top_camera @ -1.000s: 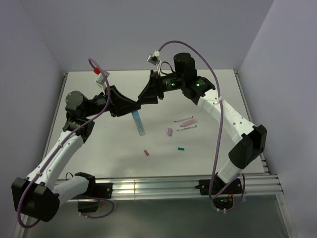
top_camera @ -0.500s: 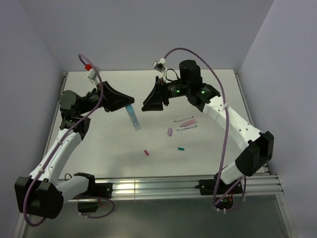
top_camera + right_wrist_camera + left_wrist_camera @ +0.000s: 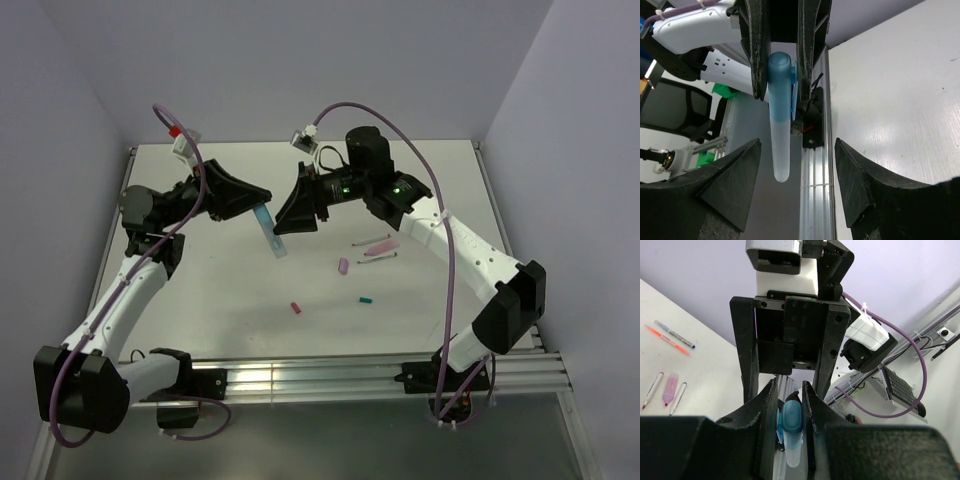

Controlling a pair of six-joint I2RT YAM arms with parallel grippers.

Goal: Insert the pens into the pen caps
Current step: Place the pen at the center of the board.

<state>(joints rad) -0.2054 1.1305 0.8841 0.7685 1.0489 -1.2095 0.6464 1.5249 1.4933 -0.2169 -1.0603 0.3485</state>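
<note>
Pens [image 3: 377,247], slim, pink and whitish, lie on the white desk [image 3: 200,290], right of centre. Above it the left fingers [image 3: 765,405] pinch a pale-blue translucent plastic pen [image 3: 272,238] that hangs downward. The right fingers [image 3: 735,185] stand spread just beside it. A stubby lilac cap [image 3: 343,266], red cap [image 3: 296,308] and teal cap [image 3: 366,299] lie apart.

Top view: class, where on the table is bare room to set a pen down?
Bare: the white table left of the short red plastic cap, out to its left edge. Crowded: right of centre, around the stubby lilac plastic cap and slim pink plastic pen.
</note>
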